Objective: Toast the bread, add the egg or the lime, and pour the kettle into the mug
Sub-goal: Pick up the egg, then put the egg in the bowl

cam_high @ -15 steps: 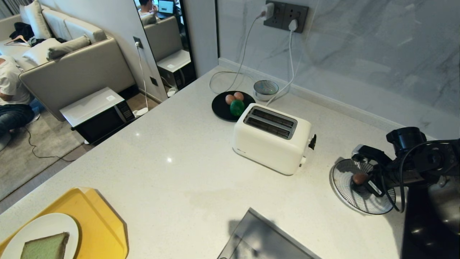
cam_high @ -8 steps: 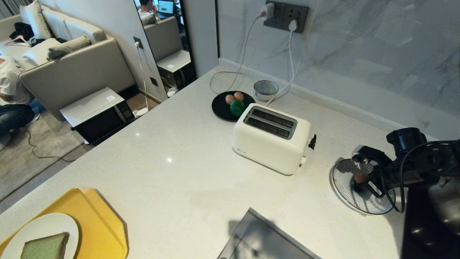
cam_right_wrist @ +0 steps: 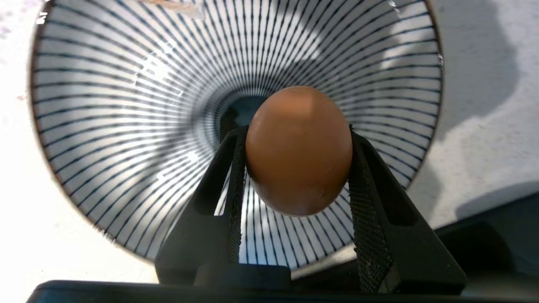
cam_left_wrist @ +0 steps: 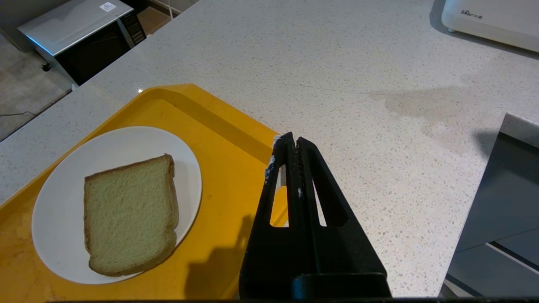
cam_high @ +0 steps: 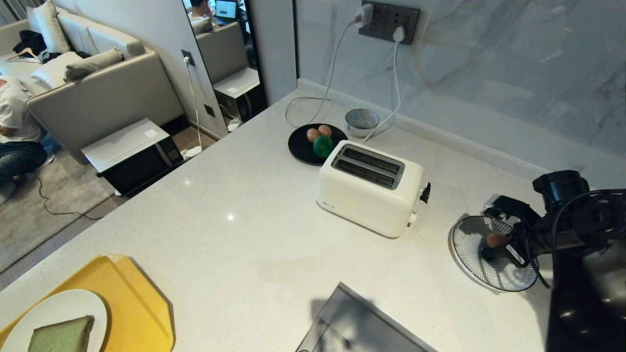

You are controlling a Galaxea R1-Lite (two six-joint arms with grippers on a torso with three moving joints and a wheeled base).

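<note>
Brown egg (cam_right_wrist: pixel 299 149) clamped in right tool (cam_right_wrist: pixel 294 139) over striped bowl (cam_right_wrist: pixel 105 139).

A pale speckled stone countertop (cam_high: pixel 234 215) runs up to a grey-veined marble wall (cam_high: pixel 489 63) bearing a dark socket panel (cam_high: pixel 389 20) with two white plugs. Beyond the counter's edge, a beige sofa (cam_high: pixel 98 83) with cushions stands on a grey floor, a microwave (cam_high: pixel 132 154) beside it.
</note>
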